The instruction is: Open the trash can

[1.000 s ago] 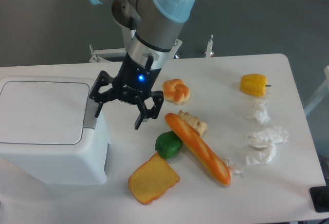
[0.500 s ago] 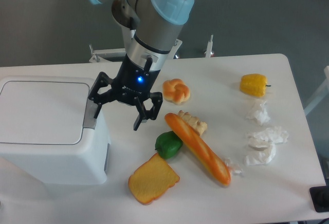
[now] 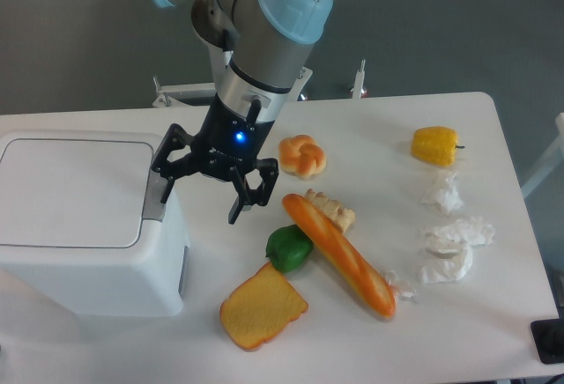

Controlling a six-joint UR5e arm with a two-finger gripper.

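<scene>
White boxy plastic bin (image 3: 79,225) has its flat lid (image 3: 75,192) shut; the hand (image 3: 200,196) hovers wide open, holding nothing, one finger (image 3: 167,177) seemingly at the grey tab (image 3: 156,201).

Trash can at the left of the worktop, food and paper spread to its right.

The trash can (image 3: 88,225) is set on the left part of the worktop (image 3: 379,120), its lid (image 3: 75,192) lying flat on top with the push tab (image 3: 156,197) at the lid's right edge. The gripper (image 3: 201,199) is held above that right edge, one of its fingers (image 3: 166,186) over the tab, the other to the right of the can. A bread roll (image 3: 302,156) is placed behind a baguette (image 3: 339,254); a pepper (image 3: 288,248) is tucked just left of the baguette, with a toast slice (image 3: 262,306) in front. A yellow pepper (image 3: 434,145) is found far right, crumpled papers (image 3: 451,239) in front of it.
</scene>
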